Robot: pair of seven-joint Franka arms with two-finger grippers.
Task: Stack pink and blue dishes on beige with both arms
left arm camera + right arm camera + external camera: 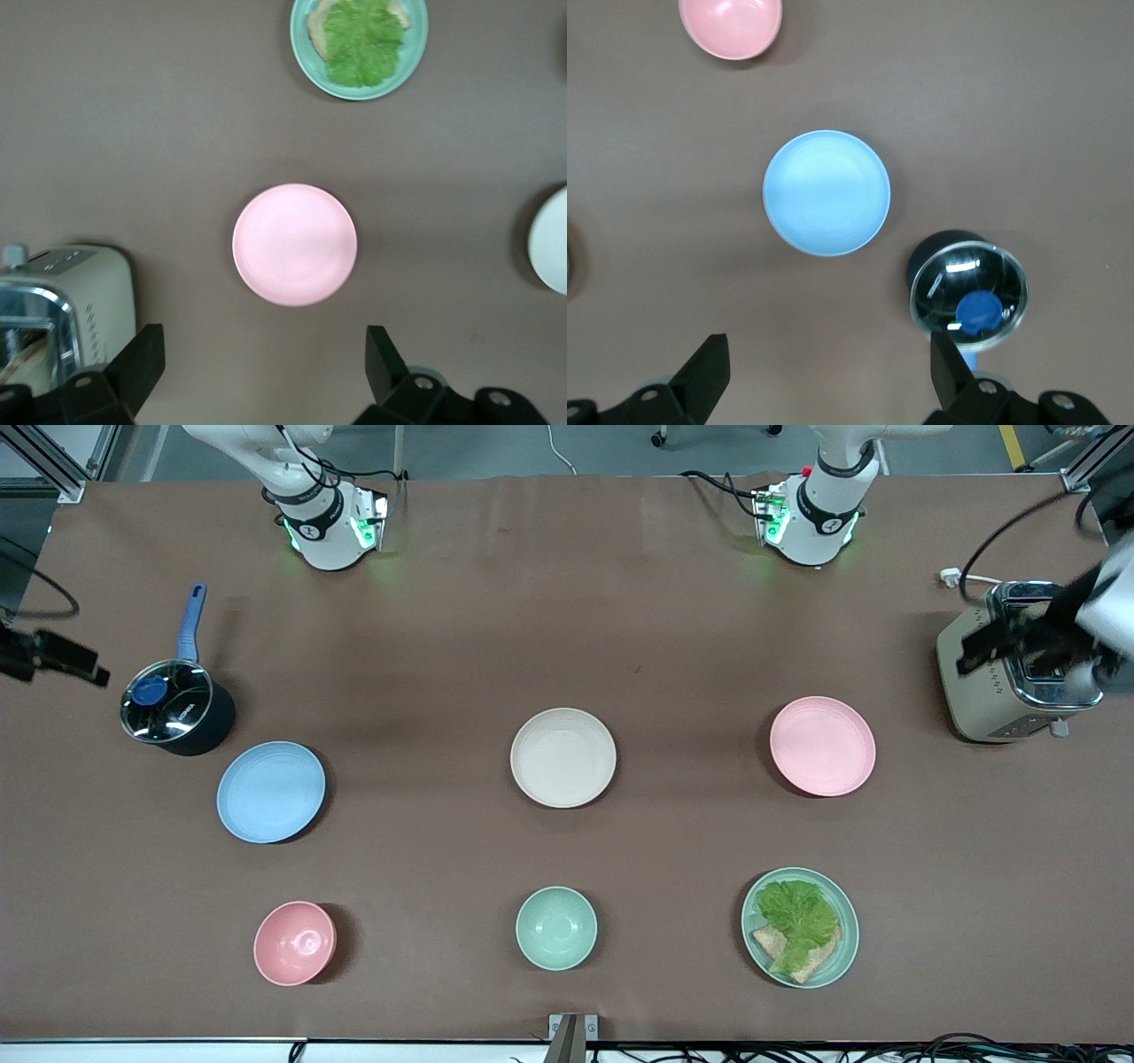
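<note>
Brown paper covers the counter [567,620]. Each pincer hangs with jaws apart: the left pincer [266,359] over bare counter just beside the pink plate [295,244], the right pincer [830,365] likewise beside the blue plate [827,192]. Between them sits the beige plate [563,757]. These plates look light, stiff and probably slick; take each by its raised rim, one finger under the lip.

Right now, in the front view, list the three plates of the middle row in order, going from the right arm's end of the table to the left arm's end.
blue plate → beige plate → pink plate
</note>
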